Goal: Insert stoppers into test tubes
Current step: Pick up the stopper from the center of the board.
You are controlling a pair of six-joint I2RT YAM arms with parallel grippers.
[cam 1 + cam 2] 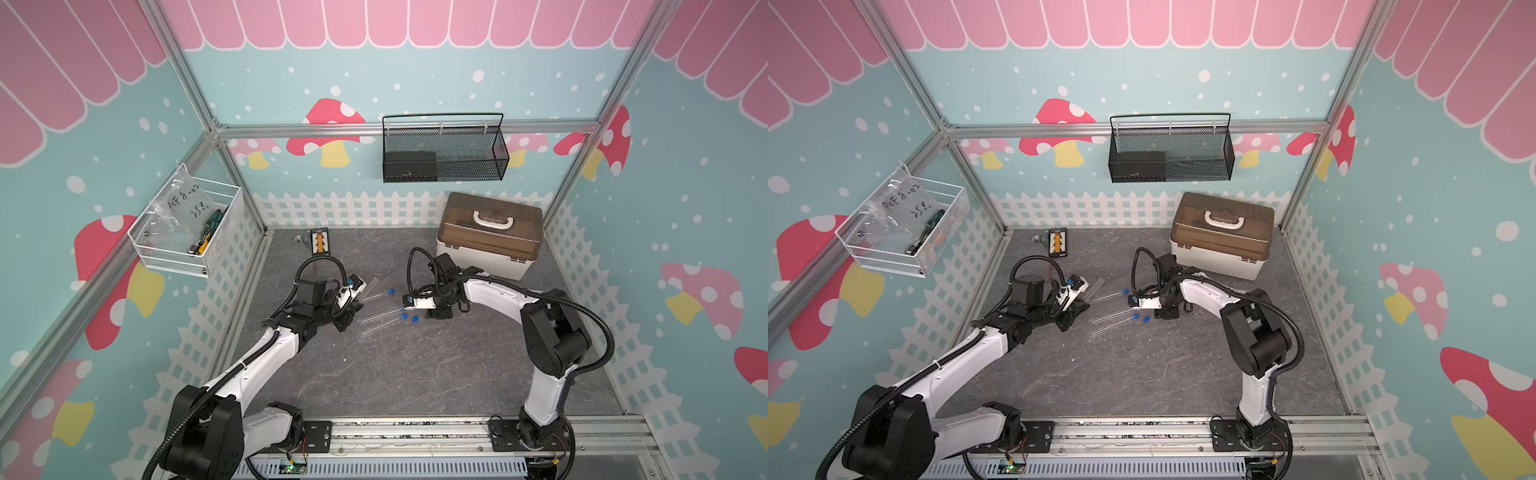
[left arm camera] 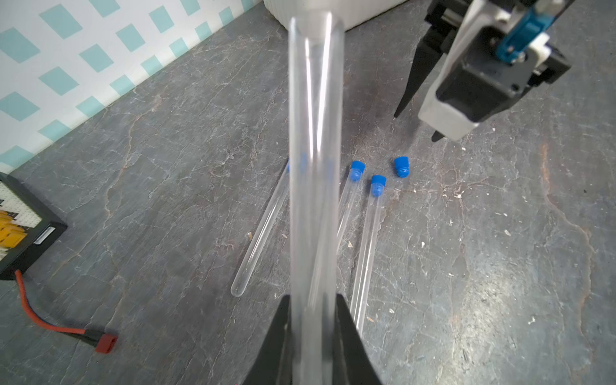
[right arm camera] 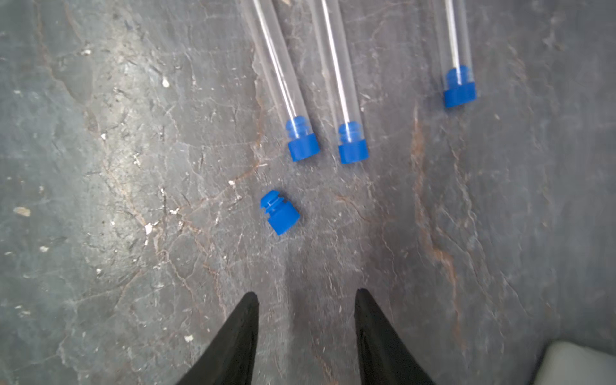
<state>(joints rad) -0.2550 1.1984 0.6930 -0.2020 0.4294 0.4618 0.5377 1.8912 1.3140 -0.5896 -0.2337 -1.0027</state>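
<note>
While my left gripper [image 2: 311,296] clamps an unstoppered test tube [image 2: 315,133], my right gripper [image 3: 306,291] hangs with jaws apart near the loose stopper [image 3: 279,213], three stoppered tubes [image 3: 278,66] lying just beside that stopper.

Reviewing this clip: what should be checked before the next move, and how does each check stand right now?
1. The left pincer is shut on the bare tube: ok.
2. The bare tube's mouth is unplugged: ok.
3. The right pincer is open and empty: ok.
4. The loose stopper lies free on the table, apart from the three plugged tubes: ok.
5. The loose stopper sits between the right pincer's tips: not ok, it lies ahead of them.
</note>
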